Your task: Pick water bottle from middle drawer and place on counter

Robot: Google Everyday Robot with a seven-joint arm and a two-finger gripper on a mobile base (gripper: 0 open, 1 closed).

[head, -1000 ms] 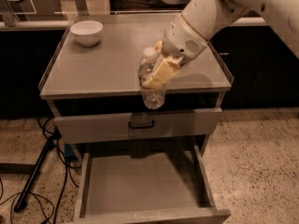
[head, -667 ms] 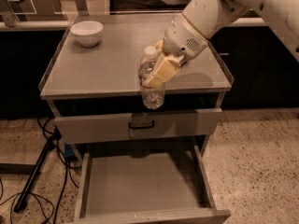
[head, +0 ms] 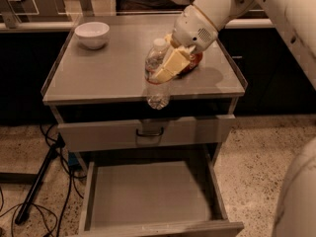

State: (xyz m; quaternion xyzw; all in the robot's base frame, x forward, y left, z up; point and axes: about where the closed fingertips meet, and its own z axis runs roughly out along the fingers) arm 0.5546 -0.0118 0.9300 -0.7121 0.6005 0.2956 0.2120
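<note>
Bottle (head: 158,95) higher in pincer (head: 158,75) over counter (head: 98,78)

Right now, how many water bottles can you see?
1. The water bottle is held upright by the gripper at the front edge of the counter, above the open middle drawer. None visible elsewhere.

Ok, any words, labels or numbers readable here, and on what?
None can be read.
Small clear plastic water bottle: no legible label.
The gripper, jaws shut on the bottle at the grey metal counter's front edge: no markings show.
Orange-red can, mostly hidden behind the gripper: print unreadable.
</note>
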